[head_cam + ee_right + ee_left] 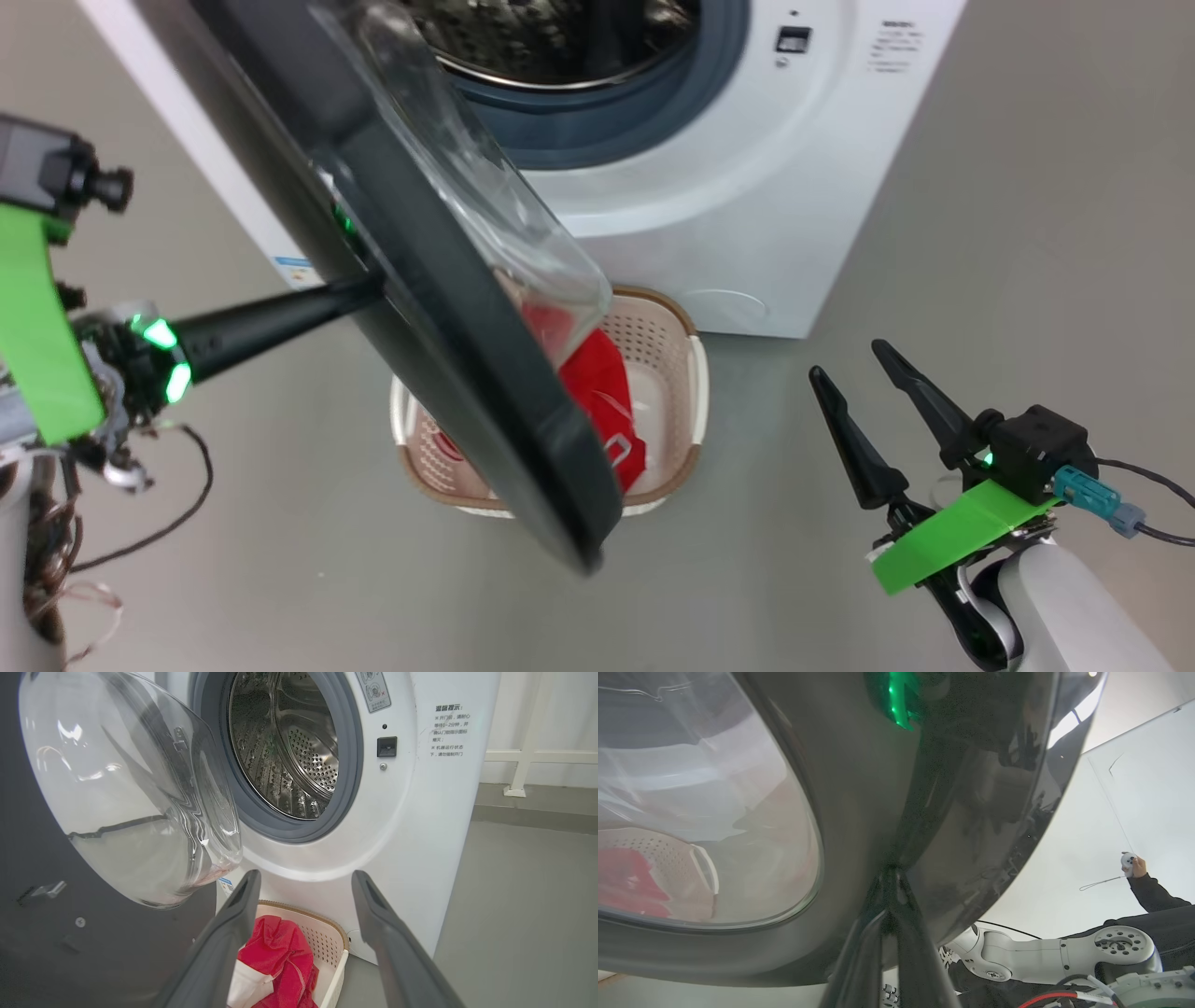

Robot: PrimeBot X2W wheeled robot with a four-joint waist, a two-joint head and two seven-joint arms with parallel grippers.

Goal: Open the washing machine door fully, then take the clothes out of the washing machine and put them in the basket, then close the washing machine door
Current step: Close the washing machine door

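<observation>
The washing machine door (439, 308) stands half open, its black rim and clear porthole hanging over the basket (686, 373). My left gripper (369, 285) is shut, and its tips (892, 891) touch the glossy outer face of the door (887, 788). The washing machine (747, 187) shows a bare steel drum (289, 742). Red clothes (602, 383) with white trim lie in the basket, seen also as clothes (275, 952) in the basket (327, 942) below the porthole (126, 793). My right gripper (848, 359) is open and holds nothing, right of the basket; its fingers (306, 877) frame the machine's front.
Grey floor surrounds the machine, with free room to the right. A person's hand (1134, 863) holds a small controller behind my right arm, beside a pale robot arm link (1045, 956). White railing (523, 756) stands at the far right.
</observation>
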